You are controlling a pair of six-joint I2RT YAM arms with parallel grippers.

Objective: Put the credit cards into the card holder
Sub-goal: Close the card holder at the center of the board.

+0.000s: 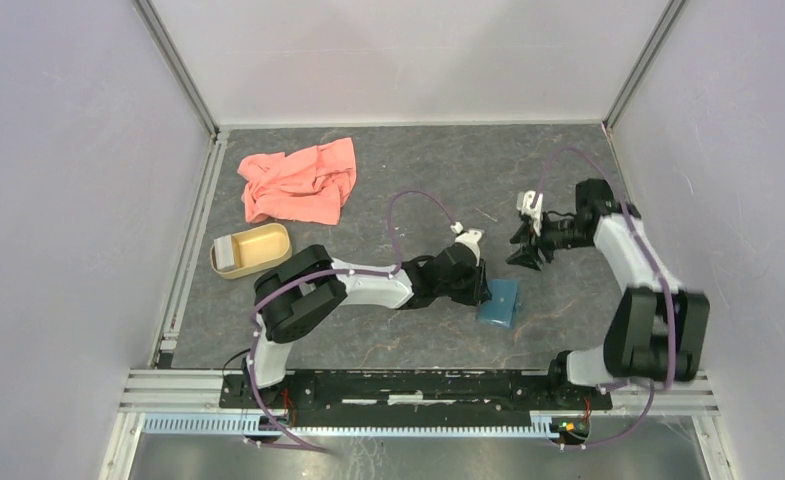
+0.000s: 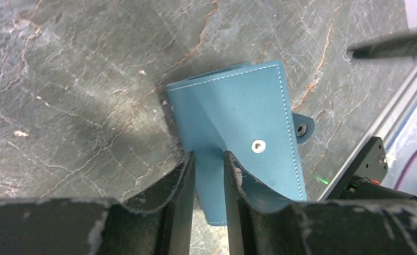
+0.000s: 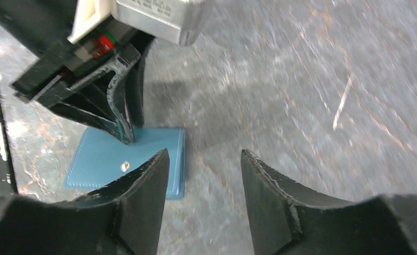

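Left claw [image 2: 209, 157]: the jaws stand close together, opening just over the card holder [image 2: 243, 106], gripping nothing; teal leather shows through the gap between them, and the cover lies flat beneath.

The card holder lies on the surface [image 1: 418, 335] just ahead of the arm bases, between the two arms; its snap stud [image 2: 258, 145] faces up and its snap tab [image 2: 303, 128] projects from one side; whether a pocket is exposed cannot be told.

Right claw [image 3: 204, 155]: jaws apart, nothing between them; it hangs above the surface just beyond the card holder; its wrist view is blurred.

Credit cards: none shows in either claw or on the card holder. The tan dish [image 1: 278, 262], farther off to the left, holds a pale piece [image 1: 226, 252] and a yellow area; these may be cards, but they are too small to tell. The salmon-pink cloth [image 1: 298, 180] lies beyond the dish.

Procedure, as judged:
- Steady the card holder with the left claw so it cannot slide.
- Route the right claw to the dish clear of the left arm.
- Take one card by an edge.
- Present it flat, square to the pocket mouth.
- Release only once it is seated.
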